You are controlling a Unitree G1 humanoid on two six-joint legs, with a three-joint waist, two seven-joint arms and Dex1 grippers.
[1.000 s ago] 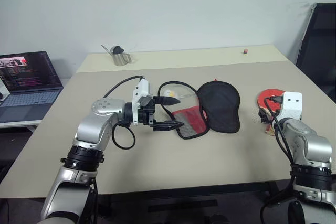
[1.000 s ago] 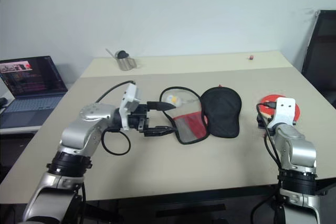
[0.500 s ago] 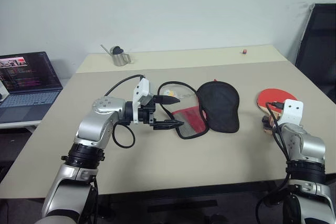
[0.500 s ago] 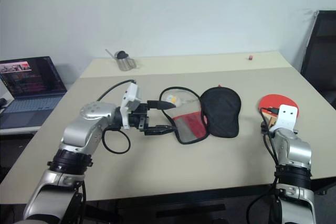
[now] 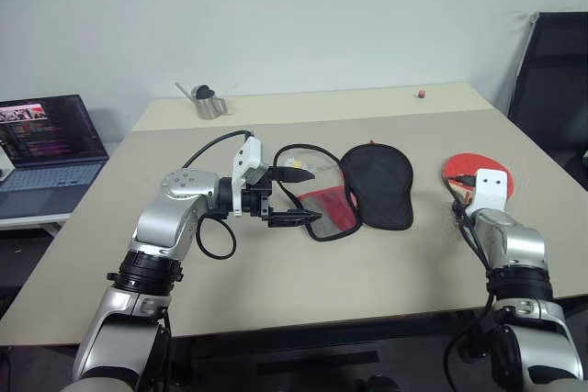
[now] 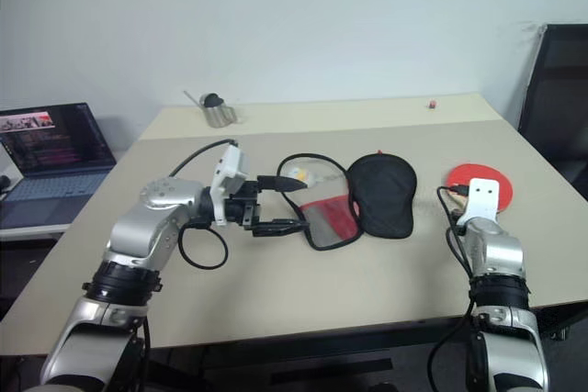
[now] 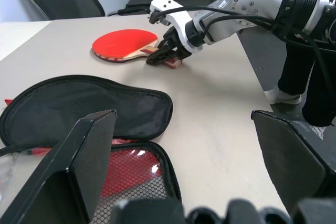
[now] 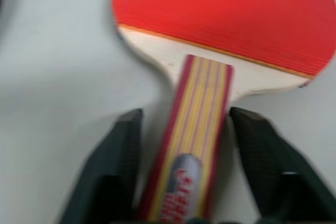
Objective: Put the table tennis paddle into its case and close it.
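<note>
On the beige table (image 5: 276,300), the right gripper (image 8: 185,145) straddles the handle of the table tennis paddle (image 8: 226,30), a finger on either side, with narrow gaps showing.

Printed near the handle's butt is an oval badge with red script too blurred to read; the handle is light wood with red edge stripes and yellow lines, below a round red rubber face edged by a pale wood shoulder. It lies flat at the table's right side, well apart from the case (image 5: 367,192), which lies unzipped mid-table, black half spread beside a red half with black mesh. Left gripper (image 5: 301,196) hovers just beside the case's open edge, fingers spread wide and holding nothing.
</note>
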